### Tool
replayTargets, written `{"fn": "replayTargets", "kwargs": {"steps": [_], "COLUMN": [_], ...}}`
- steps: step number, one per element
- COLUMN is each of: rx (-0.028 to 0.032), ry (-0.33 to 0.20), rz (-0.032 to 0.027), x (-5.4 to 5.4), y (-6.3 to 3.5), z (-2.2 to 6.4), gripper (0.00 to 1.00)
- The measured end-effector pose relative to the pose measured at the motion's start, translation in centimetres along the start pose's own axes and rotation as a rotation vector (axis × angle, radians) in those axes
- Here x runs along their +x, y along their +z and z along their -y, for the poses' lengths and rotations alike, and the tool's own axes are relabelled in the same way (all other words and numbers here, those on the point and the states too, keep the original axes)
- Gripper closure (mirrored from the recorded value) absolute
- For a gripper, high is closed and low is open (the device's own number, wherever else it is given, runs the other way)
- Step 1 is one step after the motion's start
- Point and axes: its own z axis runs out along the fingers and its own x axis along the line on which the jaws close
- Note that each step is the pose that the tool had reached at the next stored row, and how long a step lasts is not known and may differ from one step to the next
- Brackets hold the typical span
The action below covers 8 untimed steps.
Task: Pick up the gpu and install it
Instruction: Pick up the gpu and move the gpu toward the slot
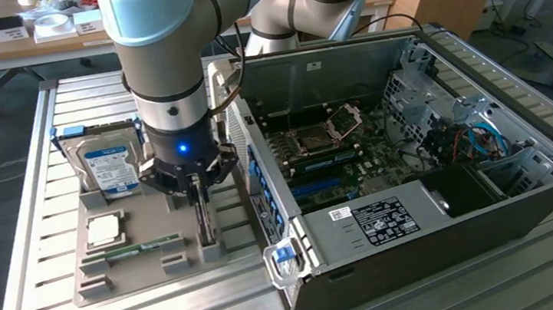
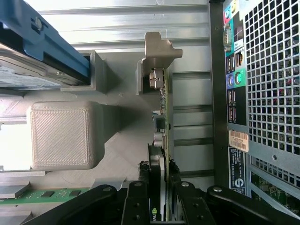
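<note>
From my seat the gripper [image 1: 196, 193] is down over the tray [image 1: 130, 282], and in the wrist view its two fingers [image 2: 154, 171] are pinched on the top edge of the gpu [image 2: 164, 117], one on each face. The gpu [image 1: 205, 228] stands on edge in its holder on the tray, just beside the rear wall of the case [image 1: 296, 238], with its bracket [image 2: 158, 49] seated in the holder's end post.

My worry is the grip itself. The bite is on a thin edge, and in the exterior view it looks nearer one end of the card than the middle, so I judge the free end could sag or twist once the holder no longer carries it. A tilted card could bind in the slots and drag the tray along, disturbing the RAM [image 1: 142, 248] and the hard drive [image 1: 108, 169]. The bracket could also catch its post, and the case wall is close enough that a swinging card might strike it
</note>
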Motion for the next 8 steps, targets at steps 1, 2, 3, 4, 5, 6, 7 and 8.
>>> {"fn": "replayTargets", "kwargs": {"steps": [1,2,3,4,5,6,7,8], "rx": [0.0001,0.0000,0.0000,0.0000,0.0001,0.0001,0.0001,0.0000], "ry": [0.000,0.000,0.000,0.000,0.000,0.000,0.000,-0.003], "rz": [0.0000,0.0000,0.0000,0.0000,0.0000,0.0000,0.0000,-0.0001], "x": [0.00,0.00,0.00,0.00,0.00,0.00,0.00,0.00], "y": [0.00,0.00,0.00,0.00,0.00,0.00,0.00,0.00], "z": [0.00,0.00,0.00,0.00,0.00,0.00,0.00,0.00], "gripper": [0.73,0.73,0.73,0.73,0.73,0.73,0.73,0.73]}}
